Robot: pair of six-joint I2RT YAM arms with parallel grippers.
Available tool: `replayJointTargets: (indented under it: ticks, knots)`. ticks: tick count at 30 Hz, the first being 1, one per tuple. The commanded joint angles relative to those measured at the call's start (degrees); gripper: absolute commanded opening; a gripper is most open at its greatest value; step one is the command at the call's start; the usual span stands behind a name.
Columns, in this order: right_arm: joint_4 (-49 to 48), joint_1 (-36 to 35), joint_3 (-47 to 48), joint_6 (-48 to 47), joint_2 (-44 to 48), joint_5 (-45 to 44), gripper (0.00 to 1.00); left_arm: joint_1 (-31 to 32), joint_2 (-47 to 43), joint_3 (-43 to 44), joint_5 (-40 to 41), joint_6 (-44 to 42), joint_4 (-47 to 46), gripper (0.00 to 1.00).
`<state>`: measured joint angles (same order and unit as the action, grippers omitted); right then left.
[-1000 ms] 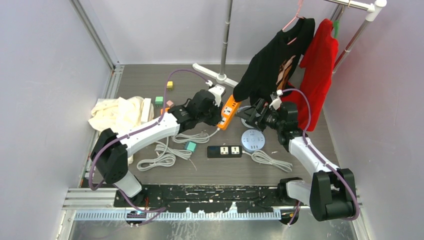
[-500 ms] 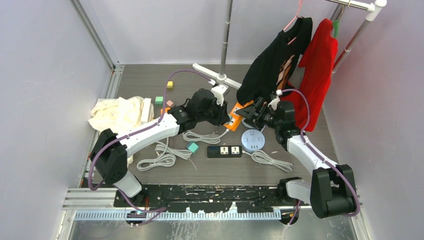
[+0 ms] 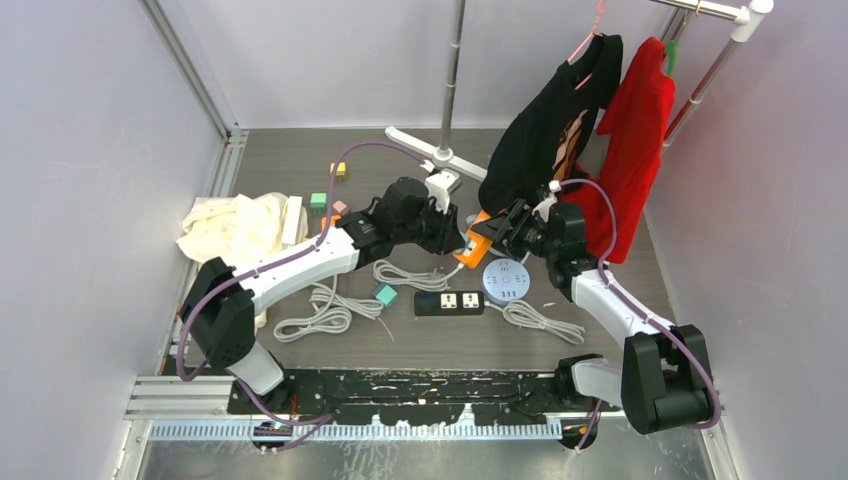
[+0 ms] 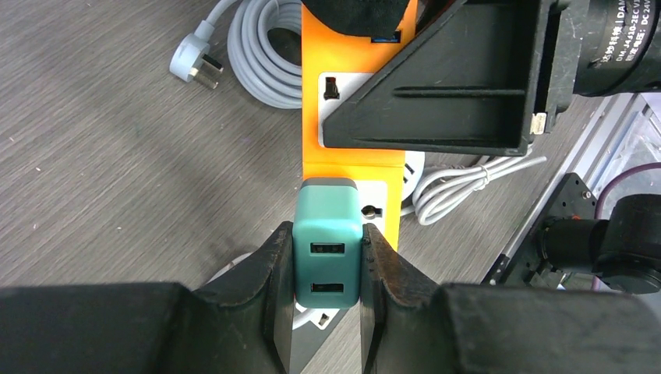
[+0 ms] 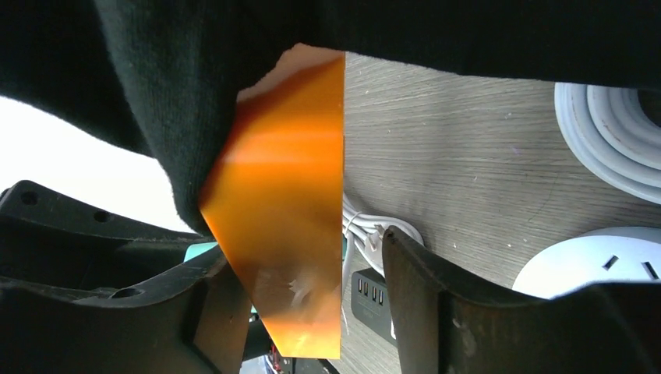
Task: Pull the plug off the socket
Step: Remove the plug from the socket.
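A teal plug (image 4: 327, 241) with two USB ports sits in the orange socket strip (image 4: 351, 54). My left gripper (image 4: 327, 234) is shut on the plug, one finger pressed on each side. In the top view the orange strip (image 3: 478, 238) hangs tilted between both arms, with the left gripper (image 3: 455, 232) on its left. My right gripper (image 5: 305, 249) straddles the strip's other end (image 5: 288, 218). Its left finger touches the strip, while a gap shows at the right finger (image 5: 413, 288). A black shirt hides the strip's far end.
A black power strip (image 3: 449, 302) and a round white socket (image 3: 506, 279) lie just below the grippers, among coiled white cables (image 3: 330, 305). Black (image 3: 555, 110) and red (image 3: 635, 130) shirts hang over the right arm. A cream cloth (image 3: 235, 228) lies at left.
The right gripper has barely moved, but its jaws have narrowed around the orange strip. The left gripper and strip shifted slightly right; its grip on the plug is unchanged.
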<state>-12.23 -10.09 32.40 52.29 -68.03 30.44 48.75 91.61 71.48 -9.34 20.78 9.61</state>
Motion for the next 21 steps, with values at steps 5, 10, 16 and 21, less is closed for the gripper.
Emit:
replayJointTargets:
  ticks: [5, 10, 16, 21]
  knots:
    - [-4.99, -0.36, 1.74, 0.68, -0.25, -0.42, 0.44, 0.29, -0.09, 2.06, -4.33, 1.97, -7.46, 0.0]
    - [-6.34, -0.37, 1.27, 1.22, -0.01, -0.03, 0.22, 0.29, -0.07, 1.44, -1.25, 4.24, -8.3, 0.0]
    - [-8.06, -0.33, -0.18, 4.18, 0.26, 0.03, 0.09, 0.34, -1.02, -0.47, 9.56, 9.62, -8.78, 0.0]
    - [-8.25, -0.16, -0.65, 5.42, 0.18, -0.61, 0.01, 0.32, -0.74, -0.59, 9.0, 7.42, -9.03, 0.0]
